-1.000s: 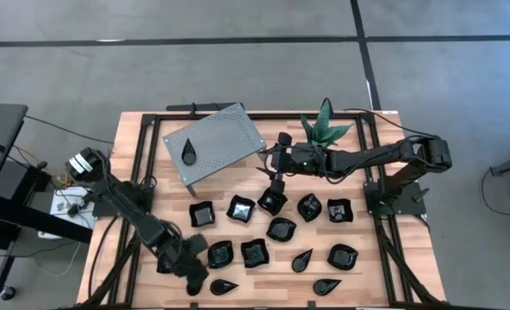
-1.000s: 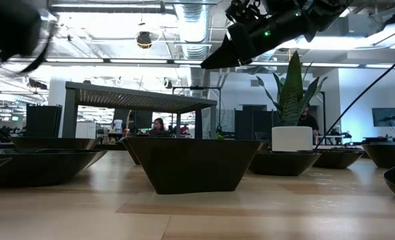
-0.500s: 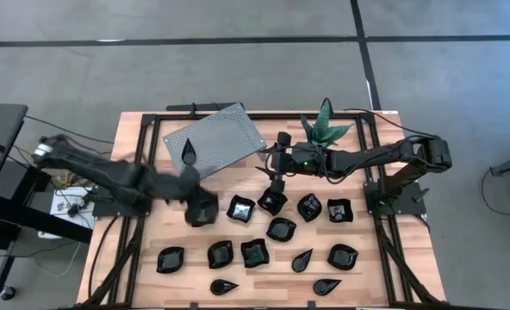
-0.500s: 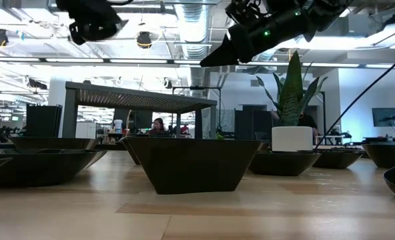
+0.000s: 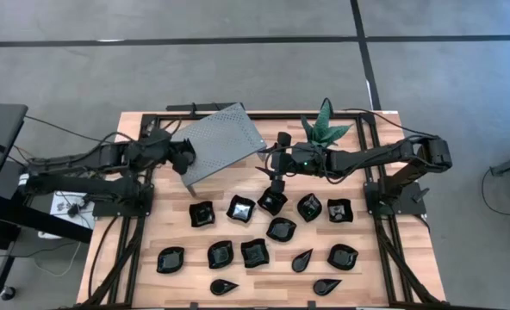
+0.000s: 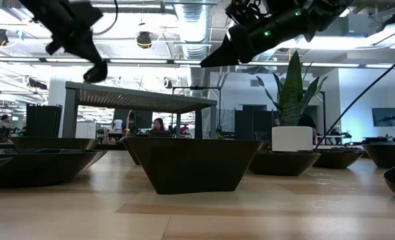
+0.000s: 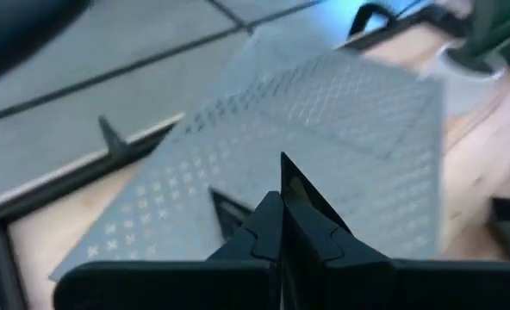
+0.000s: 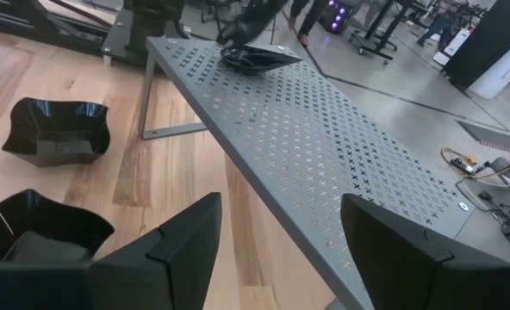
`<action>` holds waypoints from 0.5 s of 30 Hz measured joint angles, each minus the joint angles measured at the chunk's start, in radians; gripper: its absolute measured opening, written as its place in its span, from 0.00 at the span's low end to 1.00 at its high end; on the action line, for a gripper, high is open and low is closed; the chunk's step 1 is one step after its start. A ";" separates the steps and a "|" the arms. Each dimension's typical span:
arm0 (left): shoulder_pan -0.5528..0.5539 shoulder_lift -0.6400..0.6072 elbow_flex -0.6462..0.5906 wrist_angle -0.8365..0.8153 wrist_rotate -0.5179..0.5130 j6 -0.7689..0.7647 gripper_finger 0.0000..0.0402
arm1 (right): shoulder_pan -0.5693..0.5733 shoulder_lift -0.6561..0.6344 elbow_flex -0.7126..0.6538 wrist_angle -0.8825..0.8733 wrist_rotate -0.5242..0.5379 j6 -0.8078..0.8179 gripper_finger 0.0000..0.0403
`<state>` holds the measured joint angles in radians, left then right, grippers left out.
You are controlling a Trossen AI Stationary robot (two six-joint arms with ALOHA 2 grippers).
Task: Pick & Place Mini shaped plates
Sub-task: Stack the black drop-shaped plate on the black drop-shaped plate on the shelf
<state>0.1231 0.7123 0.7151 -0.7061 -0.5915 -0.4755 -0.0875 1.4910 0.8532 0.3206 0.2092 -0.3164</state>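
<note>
Tools, two. My left tool (image 5: 185,158): fingers pressed together, a black teardrop plate held between them, hanging over the left end of the stand (image 5: 225,138). My right tool (image 5: 274,188): fingers partly open, gripping nothing, poised above one plate (image 5: 272,203) in the back row, just right of the stand.

Mini shaped plates (image 5: 240,207), black and glossy: thirteen counted on the tabletop (image 5: 152,226), set in loose rows from below the stand across to the right rail. All sit apart from each other and empty. One more, a shallow dish (image 8: 255,58), lies on top of the stand near its far end, as the right wrist view shows.

Stand, one, grey and perforated, back left of centre. Plant (image 5: 326,129), one, green and spiky, back right of centre.

Open room: bare wood at the left, between the stand and the front-left plate (image 5: 171,258). Dark frame rails line both side edges.
</note>
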 joint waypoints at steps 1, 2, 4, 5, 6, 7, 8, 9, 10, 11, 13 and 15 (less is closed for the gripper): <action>0.011 0.010 -0.016 0.006 0.013 0.000 0.01 | 0.000 0.000 0.000 0.000 0.000 0.000 0.58; 0.018 0.019 -0.031 0.011 0.017 -0.001 0.01 | 0.000 0.000 0.000 0.001 0.000 0.000 0.58; 0.033 0.039 -0.048 0.025 0.016 -0.003 0.01 | 0.000 0.000 0.000 0.000 0.001 0.000 0.58; 0.039 0.047 -0.054 0.036 0.016 -0.003 0.01 | 0.000 0.000 0.000 0.000 0.001 0.000 0.58; 0.045 0.055 -0.058 0.040 0.015 -0.003 0.01 | 0.000 0.000 0.000 0.000 0.001 0.000 0.58; 0.050 0.061 -0.058 0.045 0.016 -0.003 0.01 | 0.000 0.000 0.000 0.000 0.001 0.001 0.58; 0.054 0.064 -0.059 0.057 0.016 -0.001 0.01 | 0.000 0.000 0.000 0.000 0.001 0.001 0.58; 0.057 0.065 -0.058 0.071 0.016 0.000 0.01 | 0.000 0.000 0.000 0.000 0.001 0.001 0.58; 0.059 0.065 -0.058 0.085 0.016 0.000 0.01 | 0.000 0.000 0.000 0.000 0.001 0.001 0.58; 0.060 0.064 -0.059 0.102 0.016 0.000 0.01 | 0.000 0.000 0.000 0.000 0.001 0.001 0.58; 0.060 0.058 -0.059 0.143 0.015 0.005 0.01 | 0.000 0.000 0.000 -0.001 0.001 0.001 0.58; 0.060 0.053 -0.059 0.178 0.000 0.050 0.01 | 0.000 0.000 0.000 -0.001 0.001 0.001 0.58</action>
<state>0.1834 0.7648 0.6563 -0.5280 -0.5917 -0.4257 -0.0879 1.4910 0.8532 0.3195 0.2100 -0.3157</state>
